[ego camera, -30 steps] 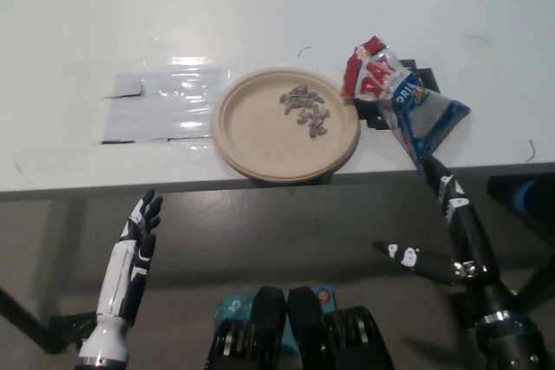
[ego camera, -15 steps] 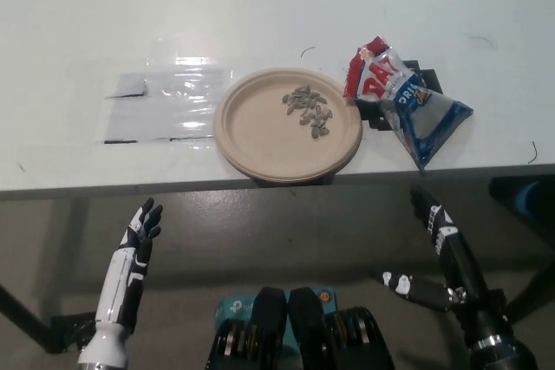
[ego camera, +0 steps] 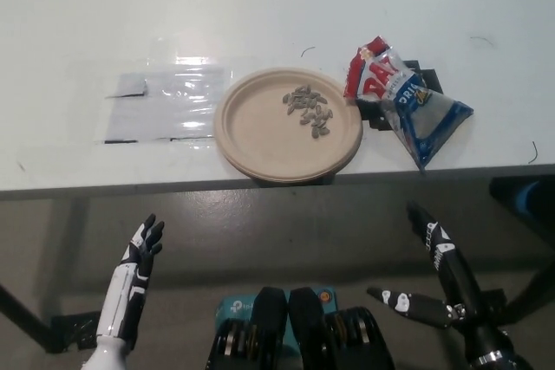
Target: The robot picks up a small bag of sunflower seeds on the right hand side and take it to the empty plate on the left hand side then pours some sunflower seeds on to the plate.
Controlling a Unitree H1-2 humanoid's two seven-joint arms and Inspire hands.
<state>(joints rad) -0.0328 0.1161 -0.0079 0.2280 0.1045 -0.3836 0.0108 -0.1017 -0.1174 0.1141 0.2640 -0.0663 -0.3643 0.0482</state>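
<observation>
The bag of sunflower seeds [ego camera: 406,107] lies flat on the white table [ego camera: 260,6], just beside the right rim of the paper plate [ego camera: 251,132] and near the table's front edge; its red, torn-looking top points up and toward the plate, its blue and clear bottom corner points down and to the right, so its long axis runs on a diagonal. A small heap of sunflower seeds [ego camera: 307,110] already sits on the plate, toward its upper right — by the look of things the pouring is done and the bag has been set down. To the plate's left a clear plastic sheet [ego camera: 162,103] lies flat on the table, close to the rim.

The black right hand [ego camera: 434,273] hangs below the table edge, holding nothing, its fingers spread apart; one points up toward the bag and another sticks out sideways toward the middle. The bag lies straight ahead of this hand and above it, well apart; should the bag be taken up again, the right hand is plainly the nearer, and it would meet the bag's lower corner first. The white left hand [ego camera: 134,270] rests at the lower left, also below the table, empty with fingers loosely extended upward — it is far from the bag, with the plate between them.
</observation>
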